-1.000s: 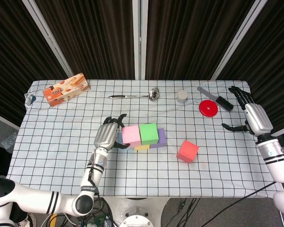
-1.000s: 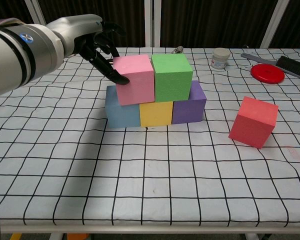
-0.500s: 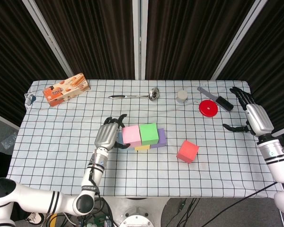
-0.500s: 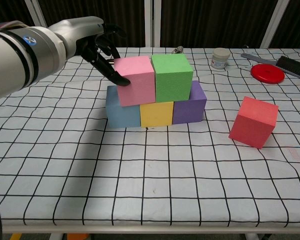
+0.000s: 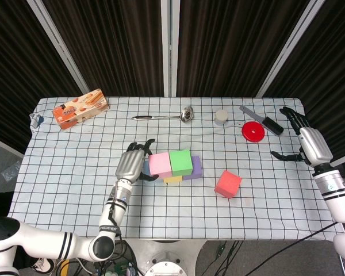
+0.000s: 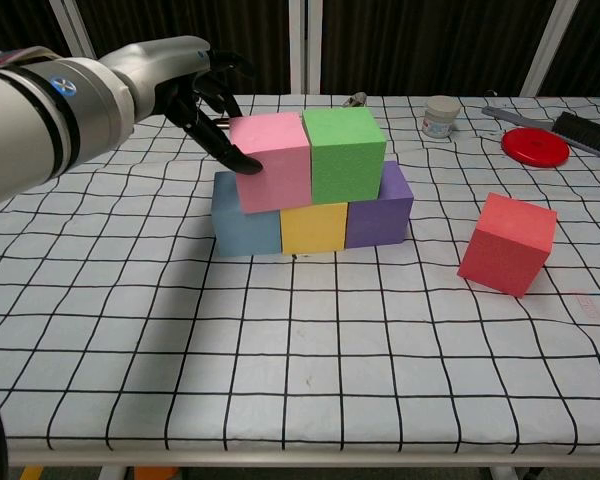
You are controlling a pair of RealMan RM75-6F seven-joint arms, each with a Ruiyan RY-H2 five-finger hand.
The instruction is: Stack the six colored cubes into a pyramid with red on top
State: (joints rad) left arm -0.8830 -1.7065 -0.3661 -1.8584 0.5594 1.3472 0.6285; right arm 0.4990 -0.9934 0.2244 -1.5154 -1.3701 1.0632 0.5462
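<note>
Left robot hand (image 6: 195, 95) fingers spread, thumb touching pink cube (image 6: 271, 160) to square it beside green cube (image 6: 344, 153). Right robot hand (image 5: 302, 138) spread, idle far right; red cube (image 6: 507, 243) waits on table (image 6: 300, 380).

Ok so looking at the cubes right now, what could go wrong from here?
The left hand touches the pink cube, which overhangs the blue cube; pulling away carelessly could drag it off. The red cube lies apart on the table, and the right hand is off near the table edge, so it has a long reach. Setting red atop pink and the green cube with any push may topple the upper row.
</note>
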